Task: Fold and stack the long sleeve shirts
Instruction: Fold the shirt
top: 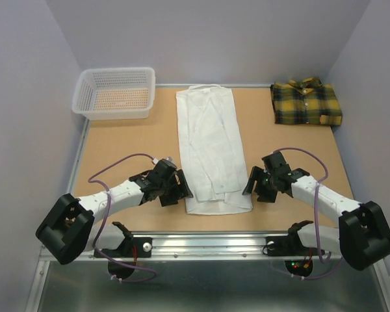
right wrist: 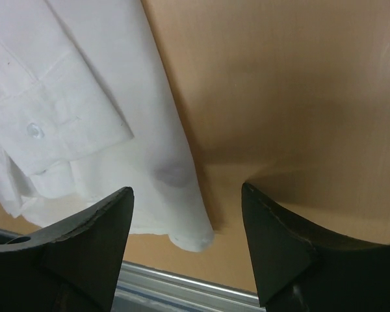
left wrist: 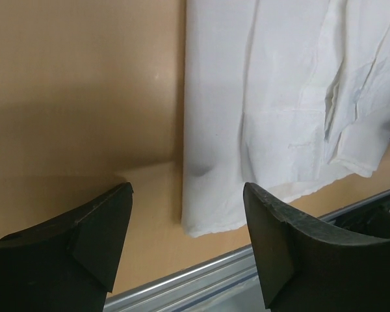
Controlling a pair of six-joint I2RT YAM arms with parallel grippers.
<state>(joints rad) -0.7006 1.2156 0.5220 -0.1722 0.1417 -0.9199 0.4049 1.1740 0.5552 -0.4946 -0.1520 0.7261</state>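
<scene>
The white shirt (top: 209, 149) lies flat in a long narrow strip down the middle of the table, sleeves folded in, hem toward me. The yellow-and-green plaid shirt (top: 305, 103) lies folded at the far right corner. My left gripper (top: 182, 188) is open just left of the white shirt's near left corner (left wrist: 201, 224). My right gripper (top: 250, 183) is open just right of the near right corner (right wrist: 195, 239). Both hold nothing. A buttoned cuff (right wrist: 58, 123) shows in the right wrist view.
A white mesh basket (top: 114, 93) stands at the far left. The metal rail (top: 208, 244) runs along the table's near edge, just on my side of the shirt's hem. Grey walls close in the table on three sides.
</scene>
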